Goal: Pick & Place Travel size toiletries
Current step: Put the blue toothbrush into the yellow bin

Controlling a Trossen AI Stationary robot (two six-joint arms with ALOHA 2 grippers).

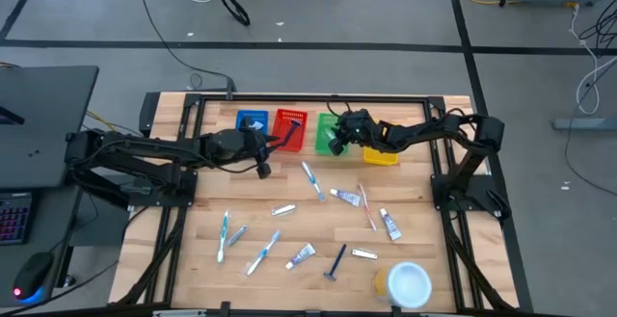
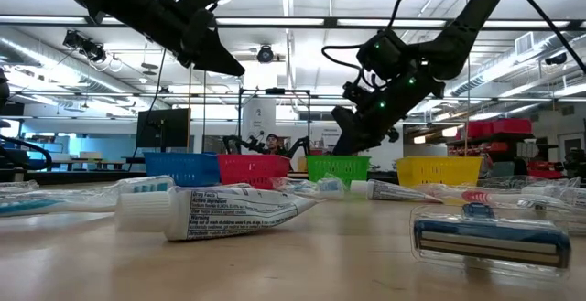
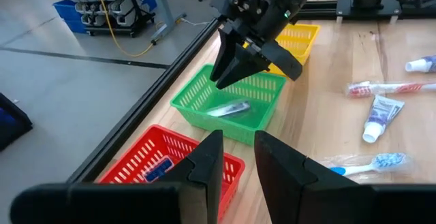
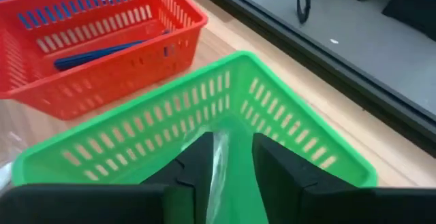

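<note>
Toiletries lie scattered on the wooden table: toothbrushes (image 1: 312, 180) (image 1: 262, 252), tubes (image 1: 345, 197) (image 1: 389, 224), a silvery packet (image 1: 282, 210) and a dark razor (image 1: 336, 261). My right gripper (image 1: 337, 142) (image 4: 231, 159) hangs open over the green basket (image 1: 326, 122), fingers pointing down. A silvery packet (image 3: 228, 108) lies on that basket's floor below them. My left gripper (image 1: 262, 160) (image 3: 238, 163) is open and empty at the near side of the red basket (image 3: 146, 163), which holds a dark blue razor (image 4: 102, 52).
Four baskets stand in a row at the table's far edge: blue (image 1: 252, 122), red, green and yellow (image 1: 380, 155). A round white-and-yellow container (image 1: 407, 283) sits at the near right corner. The arms' dark frames flank the table on both sides.
</note>
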